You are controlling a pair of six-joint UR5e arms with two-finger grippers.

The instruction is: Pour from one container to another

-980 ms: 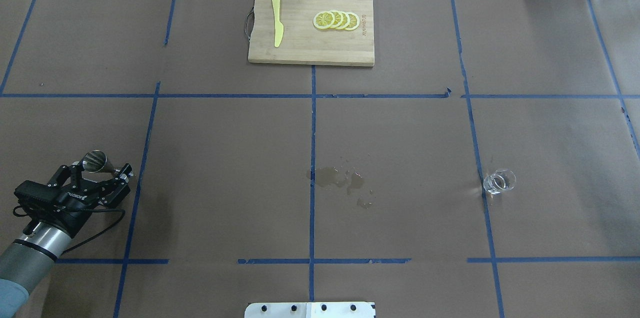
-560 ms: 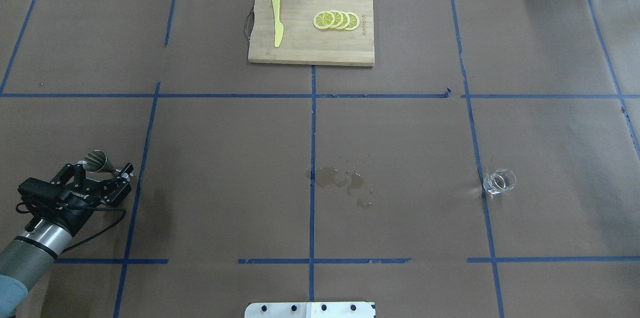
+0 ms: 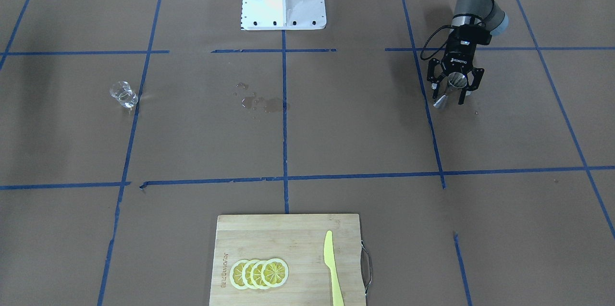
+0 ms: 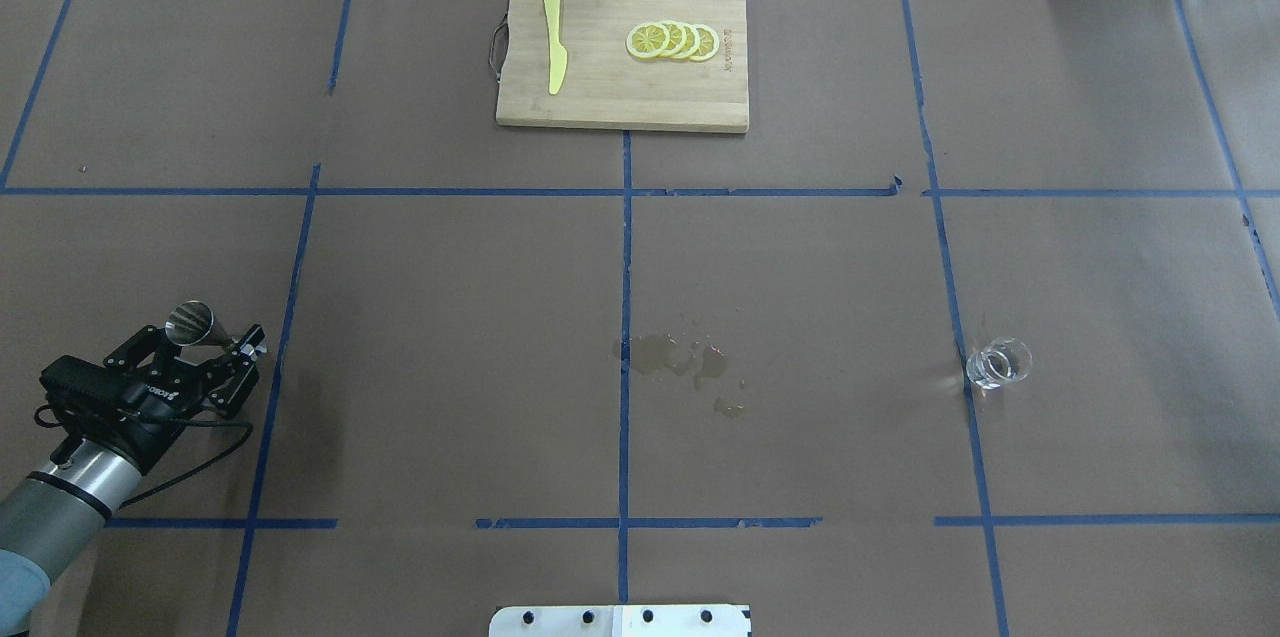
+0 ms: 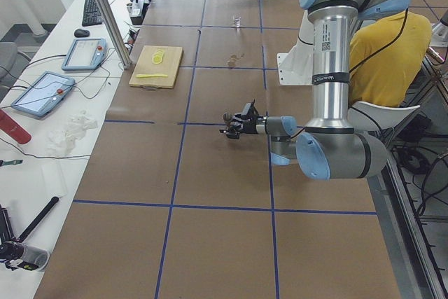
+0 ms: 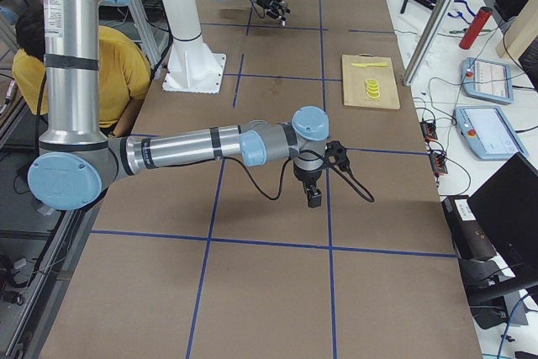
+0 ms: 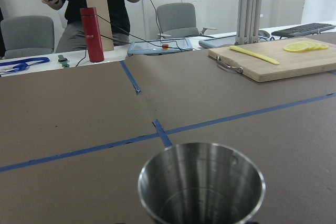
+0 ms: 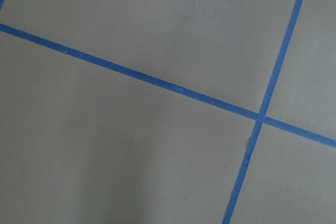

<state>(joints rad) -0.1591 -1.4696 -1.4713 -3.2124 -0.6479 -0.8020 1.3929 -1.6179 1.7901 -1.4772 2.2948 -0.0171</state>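
Brown-papered table, blue tape grid. My left gripper has its jaws spread, and the steel jigger stands between them, unpinched. Glass cup well apart, rightward. Right gripper: jaws wide open.

The cutting board lies at the far middle of the table, with the knife on its left part and the overlapping lemon slices on its right part, as the robot sees it. The jigger stands at the near left between the spread fingers of the left gripper; the glass cup stands at the near right, just beside a tape line. The puddle lies between them, near the table's middle.
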